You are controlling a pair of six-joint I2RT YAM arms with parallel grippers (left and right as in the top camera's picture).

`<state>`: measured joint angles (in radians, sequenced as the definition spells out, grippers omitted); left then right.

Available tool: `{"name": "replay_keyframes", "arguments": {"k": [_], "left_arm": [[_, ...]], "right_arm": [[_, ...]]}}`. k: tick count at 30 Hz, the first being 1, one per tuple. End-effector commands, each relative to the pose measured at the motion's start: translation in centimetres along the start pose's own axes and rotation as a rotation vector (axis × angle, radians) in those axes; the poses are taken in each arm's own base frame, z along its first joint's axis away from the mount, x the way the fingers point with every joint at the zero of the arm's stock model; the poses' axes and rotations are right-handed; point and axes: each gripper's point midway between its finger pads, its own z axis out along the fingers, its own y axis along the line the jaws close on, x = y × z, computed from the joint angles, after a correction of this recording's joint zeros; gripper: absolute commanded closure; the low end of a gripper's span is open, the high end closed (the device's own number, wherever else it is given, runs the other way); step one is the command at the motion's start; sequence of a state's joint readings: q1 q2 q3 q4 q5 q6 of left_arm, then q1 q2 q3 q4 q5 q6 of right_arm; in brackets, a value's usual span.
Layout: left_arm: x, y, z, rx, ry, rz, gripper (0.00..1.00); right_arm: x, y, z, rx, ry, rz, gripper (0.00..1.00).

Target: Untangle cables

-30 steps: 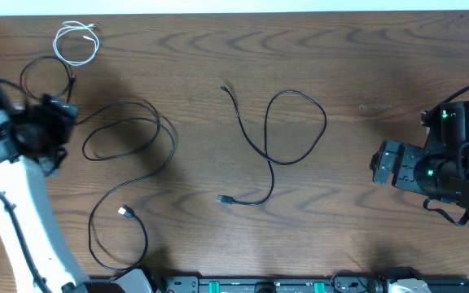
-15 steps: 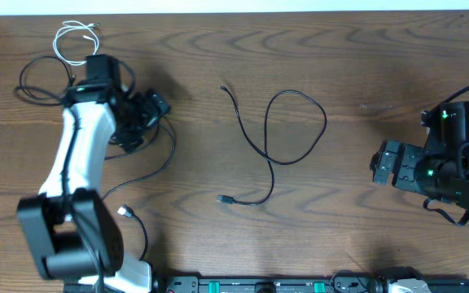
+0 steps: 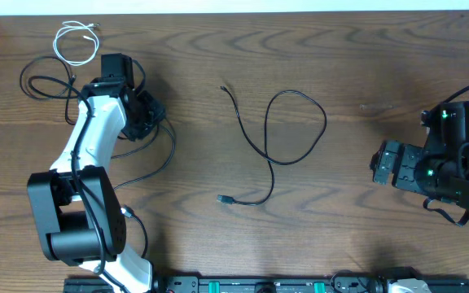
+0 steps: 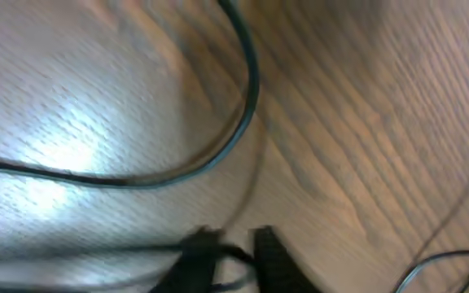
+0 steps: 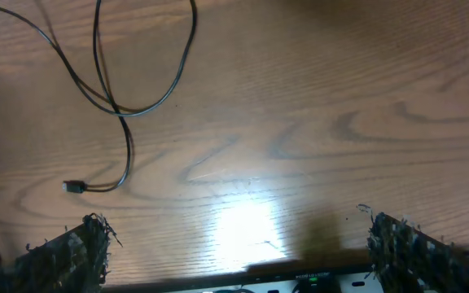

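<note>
Our left gripper (image 3: pixel 153 114) sits low over the black cables (image 3: pixel 172 150) at the left of the surface (image 3: pixel 381 65). In the blurred left wrist view, its fingertips (image 4: pixel 198 251) are close together with a thin cable crossing between them, but we cannot tell whether they pinch it. Our right gripper (image 5: pixel 238 252) is spread wide and holds nothing, far right. The middle cable (image 3: pixel 269 171) lies loose at centre, apart from the rest. The white cable (image 3: pixel 57 42) is coiled at the far left corner.
</note>
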<state>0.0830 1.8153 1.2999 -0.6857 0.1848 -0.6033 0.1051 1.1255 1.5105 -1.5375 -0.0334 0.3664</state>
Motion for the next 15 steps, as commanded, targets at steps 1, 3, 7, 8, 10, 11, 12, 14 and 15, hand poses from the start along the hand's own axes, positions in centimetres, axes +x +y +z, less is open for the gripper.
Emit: {"name": "replay_keyframes", "arguments": {"k": [1, 3, 7, 8, 10, 11, 12, 14, 15], "left_arm": [[-1.6, 1.2, -0.2, -0.048, -0.055, 0.008, 0.93], [-2.8, 1.5, -1.0, -0.033, -0.076, -0.017, 0.93], [-6.8, 2.7, -4.4, 0.004, -0.173, -0.093, 0.93], [-8.1, 3.3, -5.7, 0.016, -0.209, -0.119, 0.93], [-10.5, 4.4, -8.3, 0.040, -0.281, -0.166, 0.93], [-11.6, 4.9, -9.7, 0.059, -0.317, -0.186, 0.92], [-12.9, 5.4, -11.5, 0.085, -0.361, -0.209, 0.93], [-15.3, 6.1, -15.2, 0.160, -0.440, -0.255, 0.93], [-16.4, 6.4, -17.2, 0.208, -0.479, -0.286, 0.93]], "right_arm": [[-0.1, -0.2, -0.1, 0.006, -0.004, 0.012, 0.01], [-0.1, -0.2, -0.1, 0.006, -0.004, 0.012, 0.01], [-0.1, -0.2, -0.1, 0.006, -0.004, 0.012, 0.01], [-0.1, -0.2, -0.1, 0.006, -0.004, 0.012, 0.01], [-0.1, -0.2, -0.1, 0.006, -0.005, 0.012, 0.01], [-0.1, -0.2, -0.1, 0.006, -0.004, 0.012, 0.01], [-0.1, -0.2, -0.1, 0.006, -0.004, 0.012, 0.01], [-0.1, -0.2, -0.1, 0.006, -0.005, 0.012, 0.01], [-0.1, -0.2, -0.1, 0.006, -0.005, 0.012, 0.01]]}}
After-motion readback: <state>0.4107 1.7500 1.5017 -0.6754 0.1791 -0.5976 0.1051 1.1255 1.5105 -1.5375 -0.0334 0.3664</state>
